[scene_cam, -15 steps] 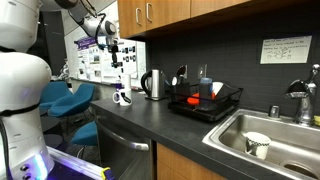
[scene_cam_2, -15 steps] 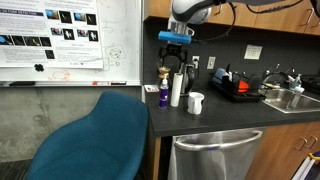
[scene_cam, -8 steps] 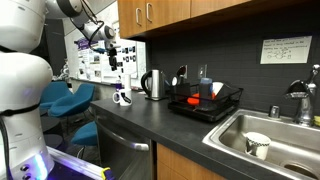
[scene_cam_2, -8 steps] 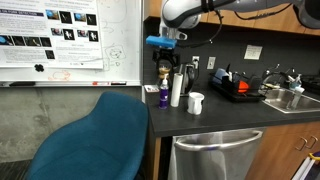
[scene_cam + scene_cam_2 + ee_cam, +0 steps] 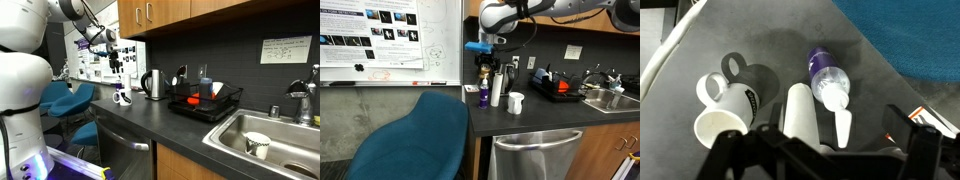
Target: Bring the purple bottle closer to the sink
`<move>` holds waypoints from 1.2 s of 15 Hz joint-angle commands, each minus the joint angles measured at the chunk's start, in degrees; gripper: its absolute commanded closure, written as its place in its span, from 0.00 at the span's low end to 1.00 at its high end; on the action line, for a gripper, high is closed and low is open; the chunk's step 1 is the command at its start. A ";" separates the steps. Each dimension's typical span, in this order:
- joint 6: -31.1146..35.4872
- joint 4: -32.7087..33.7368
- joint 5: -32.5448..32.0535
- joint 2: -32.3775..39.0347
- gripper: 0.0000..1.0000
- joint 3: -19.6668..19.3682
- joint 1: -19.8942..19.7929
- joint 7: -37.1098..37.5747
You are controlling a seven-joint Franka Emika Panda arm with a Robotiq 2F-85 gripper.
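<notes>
The purple bottle [image 5: 483, 95] stands upright with its white top near the end of the dark counter. Next to it are a tall white cylinder [image 5: 496, 88] and a white mug [image 5: 516, 102]. In the wrist view the bottle [image 5: 824, 76] is seen from above, with the cylinder [image 5: 800, 112] and mug [image 5: 723, 112] to its left. My gripper [image 5: 483, 62] hangs open and empty above the bottle; it also shows in an exterior view [image 5: 115, 62] and in the wrist view [image 5: 826, 150]. The sink [image 5: 285, 133] lies at the counter's other end, with a chrome tap [image 5: 303, 100].
A steel kettle [image 5: 153, 84] stands by the wall behind the bottle group. A black wire dish rack [image 5: 205, 101] with red and blue items sits between kettle and sink. A white cup [image 5: 257, 145] is in the sink. A blue chair [image 5: 415, 140] stands beside the counter end.
My gripper has moved down and now hangs over the purple bottle. It stays open. The bottle, cylinder and mug have not moved.
</notes>
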 commanded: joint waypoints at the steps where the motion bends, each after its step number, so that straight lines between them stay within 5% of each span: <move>1: -0.50 1.17 -0.78 0.81 0.04 -0.87 -0.01 0.06; 2: -0.23 1.09 -0.40 0.87 0.26 -0.92 -0.20 -0.26; 6: 0.01 0.96 0.08 1.16 0.42 -1.07 -0.56 -0.76; 13: 0.13 1.97 0.63 1.97 0.97 -0.73 -0.91 -3.49; 18: 2.38 2.85 0.86 1.62 0.96 -0.10 -0.87 -9.66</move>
